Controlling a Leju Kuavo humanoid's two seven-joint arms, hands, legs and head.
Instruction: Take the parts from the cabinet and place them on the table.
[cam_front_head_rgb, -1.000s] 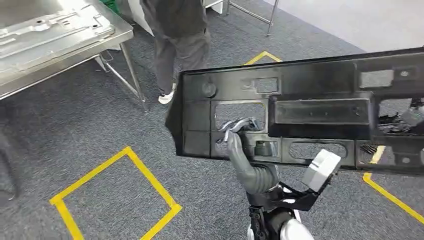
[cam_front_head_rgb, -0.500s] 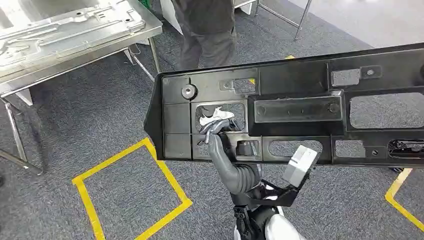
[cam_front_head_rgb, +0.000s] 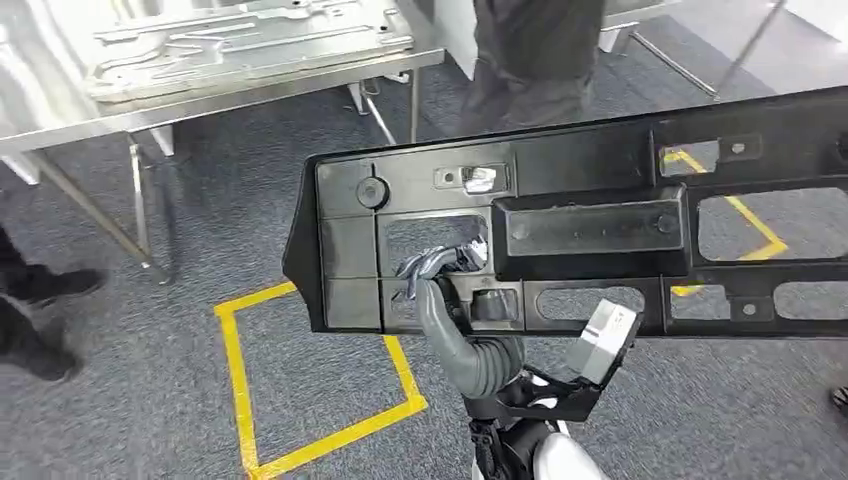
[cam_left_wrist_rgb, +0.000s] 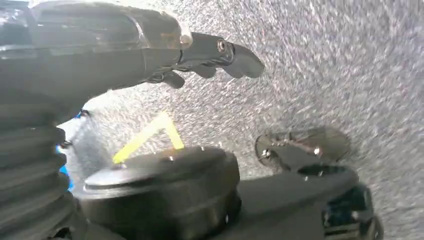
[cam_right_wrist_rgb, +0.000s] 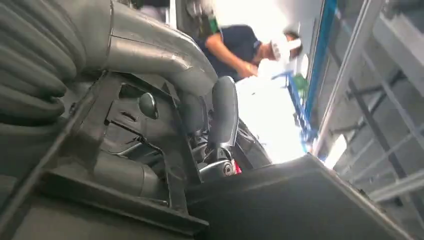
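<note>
Carrying step: my right robot hand (cam_front_head_rgb: 440, 268) is hooked through a cut-out of the long black part (cam_front_head_rgb: 600, 230), my left robot hand's (cam_right_wrist_rgb: 210, 125) grip I cannot tell; next, approach the steel desk (cam_front_head_rgb: 60, 120) at ten o'clock.
</note>
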